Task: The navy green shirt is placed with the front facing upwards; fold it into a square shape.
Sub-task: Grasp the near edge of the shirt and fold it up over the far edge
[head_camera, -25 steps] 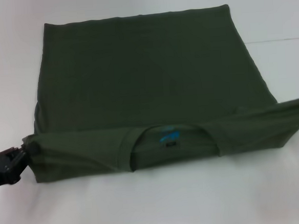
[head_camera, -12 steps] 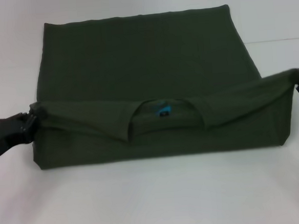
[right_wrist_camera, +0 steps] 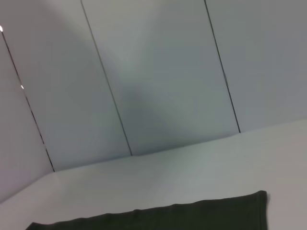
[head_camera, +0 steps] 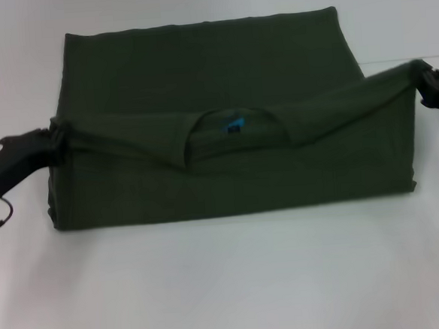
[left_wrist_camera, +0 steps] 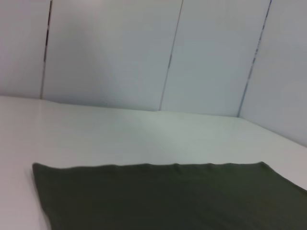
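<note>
Green navy green shirt (head_camera: 222,96) | left pincer (head_camera: 52,140), right pincer (head_camera: 423,81) clamp lifted edge corners | white table (head_camera: 228,284)

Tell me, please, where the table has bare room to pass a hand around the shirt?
The table is bare in a wide strip in front of the shirt, and in a band behind its far hem. The sides are crowded: the left claw and right claw each grip a lifted corner there.
</note>
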Controlling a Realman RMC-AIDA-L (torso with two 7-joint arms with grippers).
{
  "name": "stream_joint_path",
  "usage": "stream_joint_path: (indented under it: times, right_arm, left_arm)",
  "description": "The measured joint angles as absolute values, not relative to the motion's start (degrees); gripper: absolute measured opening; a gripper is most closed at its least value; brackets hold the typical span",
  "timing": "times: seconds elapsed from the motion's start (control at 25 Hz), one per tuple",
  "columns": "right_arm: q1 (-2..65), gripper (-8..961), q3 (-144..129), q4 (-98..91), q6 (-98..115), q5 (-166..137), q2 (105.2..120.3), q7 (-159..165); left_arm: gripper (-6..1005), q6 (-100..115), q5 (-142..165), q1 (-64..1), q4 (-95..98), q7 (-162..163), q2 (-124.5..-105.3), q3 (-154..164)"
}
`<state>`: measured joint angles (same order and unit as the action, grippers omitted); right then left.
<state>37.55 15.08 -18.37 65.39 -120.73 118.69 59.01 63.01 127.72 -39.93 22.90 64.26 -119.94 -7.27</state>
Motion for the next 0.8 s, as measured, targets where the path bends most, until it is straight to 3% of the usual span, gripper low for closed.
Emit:
stream_joint_path:
  times: [0.8]
  right_arm:
    - [47.44, 37, 2.48, -18.53, 45.98, -120.09, 117.3, 68.13]
  left_arm:
    - [45, 46.16, 122.42, -48.08, 18.91, 55.91, -120.96, -7.22]
